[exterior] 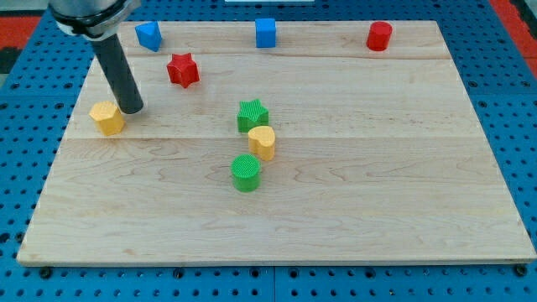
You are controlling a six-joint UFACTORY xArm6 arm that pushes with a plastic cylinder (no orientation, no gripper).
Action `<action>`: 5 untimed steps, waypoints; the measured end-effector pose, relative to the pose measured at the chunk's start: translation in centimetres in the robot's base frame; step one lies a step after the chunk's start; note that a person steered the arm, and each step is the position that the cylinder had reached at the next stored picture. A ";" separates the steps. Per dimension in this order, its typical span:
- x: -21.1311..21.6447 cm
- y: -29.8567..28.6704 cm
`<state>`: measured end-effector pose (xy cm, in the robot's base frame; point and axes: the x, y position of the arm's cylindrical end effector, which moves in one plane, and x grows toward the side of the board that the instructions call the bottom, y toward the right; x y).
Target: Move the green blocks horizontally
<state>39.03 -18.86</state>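
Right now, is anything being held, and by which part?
Nothing is held. My tip rests on the board beside the yellow block, far left of the green star and green cylinder.

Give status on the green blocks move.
Done: nothing evident; the green star block and green cylinder block sit mid-board around the yellow heart-shaped block. In hand: my tip sits beside the yellow hexagonal block, far left. Left: both horizontal pushes.

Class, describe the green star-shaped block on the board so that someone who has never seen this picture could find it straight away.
Start at the wooden board and look near its middle, where three blocks form a short column. The green star is the top one, just above the yellow block. The green cylinder below is round; this one has points.
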 end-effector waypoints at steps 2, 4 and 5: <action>0.0 1.2; 0.0 1.5; 0.0 1.7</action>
<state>39.00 -17.17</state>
